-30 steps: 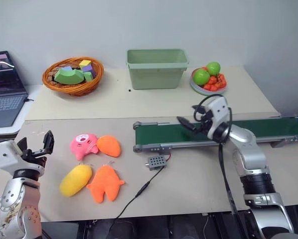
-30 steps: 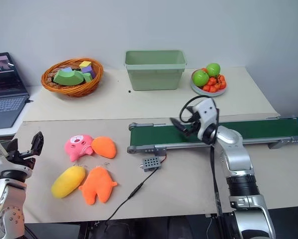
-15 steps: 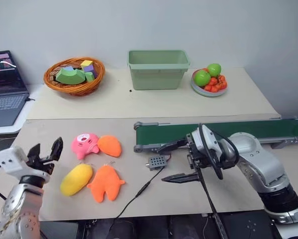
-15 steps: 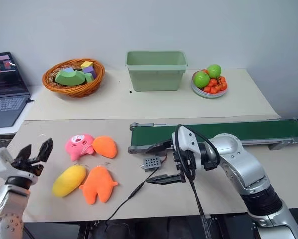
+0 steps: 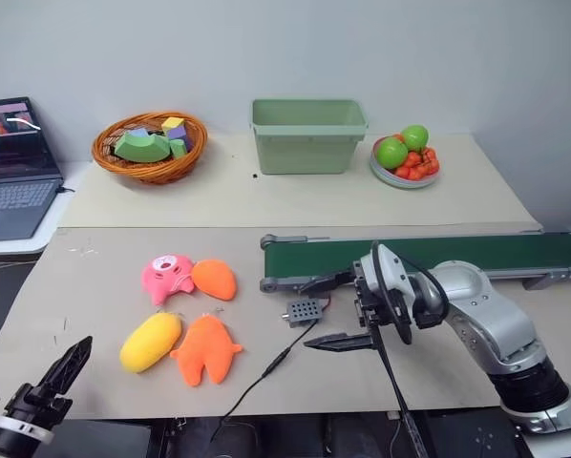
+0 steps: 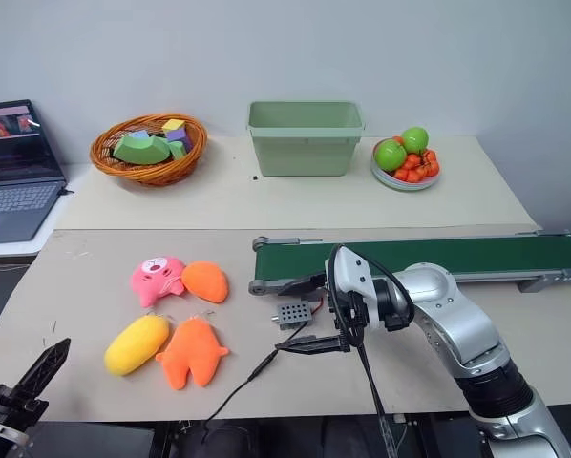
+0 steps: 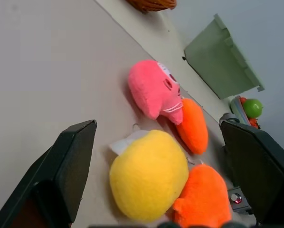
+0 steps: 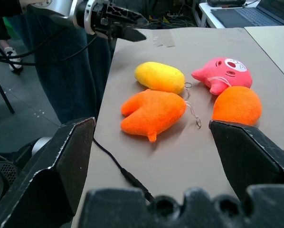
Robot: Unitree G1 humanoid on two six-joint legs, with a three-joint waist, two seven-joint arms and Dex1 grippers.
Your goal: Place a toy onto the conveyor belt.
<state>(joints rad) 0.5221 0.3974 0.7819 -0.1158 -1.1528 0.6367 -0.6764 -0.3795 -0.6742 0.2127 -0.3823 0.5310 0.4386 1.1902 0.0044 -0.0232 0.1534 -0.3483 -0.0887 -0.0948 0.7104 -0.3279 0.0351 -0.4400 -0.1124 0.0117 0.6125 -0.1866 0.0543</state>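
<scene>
Two grippers, left (image 5: 64,367) and right (image 5: 327,311), gape wide and empty, while the toy (image 5: 150,342) lies on the table left of the belt (image 5: 429,255), likely light, squashy, best pinched across its middle.

Four soft plush toys lie on the table: one plain yellow oval plush (image 5: 150,341), one pink plush with a face (image 5: 167,277), one round orange plush (image 5: 215,279) and one flat orange lobed plush (image 5: 205,348). There is one long dark green conveyor belt (image 5: 457,254), one small grey box (image 5: 302,311), one woven brown basket (image 5: 150,148), one pale green plastic bin (image 5: 308,135), one plate of fruit (image 5: 405,156) and one laptop (image 5: 14,167).
</scene>
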